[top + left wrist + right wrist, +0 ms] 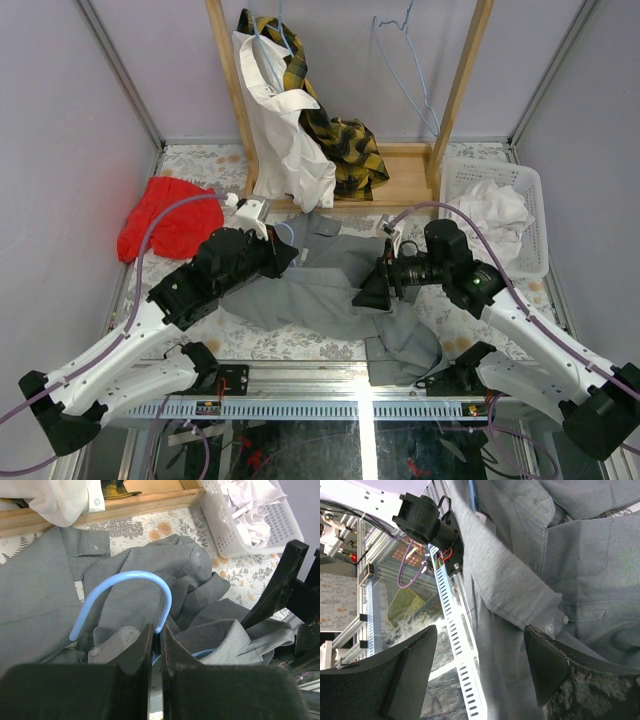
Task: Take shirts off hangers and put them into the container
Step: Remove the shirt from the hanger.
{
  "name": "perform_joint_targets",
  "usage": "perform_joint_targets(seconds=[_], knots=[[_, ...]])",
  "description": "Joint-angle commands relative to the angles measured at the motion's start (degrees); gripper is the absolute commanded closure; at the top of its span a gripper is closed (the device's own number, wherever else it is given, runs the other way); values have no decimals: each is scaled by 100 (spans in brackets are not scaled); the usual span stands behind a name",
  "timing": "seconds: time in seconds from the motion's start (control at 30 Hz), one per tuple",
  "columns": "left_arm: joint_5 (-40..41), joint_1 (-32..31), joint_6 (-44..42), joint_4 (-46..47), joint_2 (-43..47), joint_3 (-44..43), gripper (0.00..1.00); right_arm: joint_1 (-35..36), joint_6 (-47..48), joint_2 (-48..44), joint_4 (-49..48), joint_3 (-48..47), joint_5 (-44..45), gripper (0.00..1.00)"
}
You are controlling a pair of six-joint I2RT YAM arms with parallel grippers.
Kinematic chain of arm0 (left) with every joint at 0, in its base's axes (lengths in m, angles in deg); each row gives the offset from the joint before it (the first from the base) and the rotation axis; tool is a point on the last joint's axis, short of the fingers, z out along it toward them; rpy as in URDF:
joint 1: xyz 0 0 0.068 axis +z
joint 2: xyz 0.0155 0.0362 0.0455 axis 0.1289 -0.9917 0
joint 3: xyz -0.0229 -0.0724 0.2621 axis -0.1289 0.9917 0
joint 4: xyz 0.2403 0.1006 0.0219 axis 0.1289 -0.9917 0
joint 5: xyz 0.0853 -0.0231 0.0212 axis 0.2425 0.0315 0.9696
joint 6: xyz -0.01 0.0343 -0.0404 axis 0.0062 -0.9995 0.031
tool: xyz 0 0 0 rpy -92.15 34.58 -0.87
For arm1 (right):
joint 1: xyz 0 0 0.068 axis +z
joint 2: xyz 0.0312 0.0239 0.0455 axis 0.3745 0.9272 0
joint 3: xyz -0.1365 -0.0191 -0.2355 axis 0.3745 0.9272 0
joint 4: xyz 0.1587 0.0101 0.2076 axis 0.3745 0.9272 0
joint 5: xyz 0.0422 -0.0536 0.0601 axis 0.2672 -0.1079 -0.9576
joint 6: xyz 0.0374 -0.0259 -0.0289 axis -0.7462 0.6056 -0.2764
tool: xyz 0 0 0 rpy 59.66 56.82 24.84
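Left wrist view: left gripper [156, 628] shut on thin light-blue wire hanger [131, 574] over crumpled grey button-up shirt [40, 595]. Right wrist view alone: right gripper [480, 630] spread wide, empty.

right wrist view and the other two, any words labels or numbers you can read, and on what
None can be read.
The grey shirt, the blue hanger and the white basket show no print.
A small fitting on the metal rail, right wrist view, is too blurred to tell.
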Motion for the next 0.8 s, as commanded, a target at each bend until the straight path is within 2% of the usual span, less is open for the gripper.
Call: perform_joint_targets(seconds=[0.0, 0.03, 0.07, 0.13, 0.23, 0.27, 0.37, 0.57, 0.77], knots=[[-151, 23, -472, -223, 68, -203, 100, 46, -460, 372, -514, -291, 44, 23], [-194, 19, -479, -283, 64, -242, 100, 46, -556, 529, -617, -300, -57, 26], [-185, 23, -456, -298, 68, -254, 100, 46, -611, 726, -662, -336, -130, 34], [-53, 17, -414, -315, 96, -256, 100, 54, -673, 981, -694, -477, -167, 57], [328, 18, -396, -422, 185, -255, 100, 55, -971, 1061, -1136, -397, -139, 86], [437, 20, -407, -470, 216, -263, 100, 55, -1009, 1039, -1259, -360, -126, 93], [842, 23, -411, -641, 300, -280, 100, 55, -966, 781, -1282, -256, 270, 100], [1981, 19, -317, -1129, 424, -226, 100, 51, -841, -9, -1410, 111, 807, 100], [2572, 23, -226, -1452, 482, -174, 100, 55, -796, -617, -1514, 417, 1251, 100]])
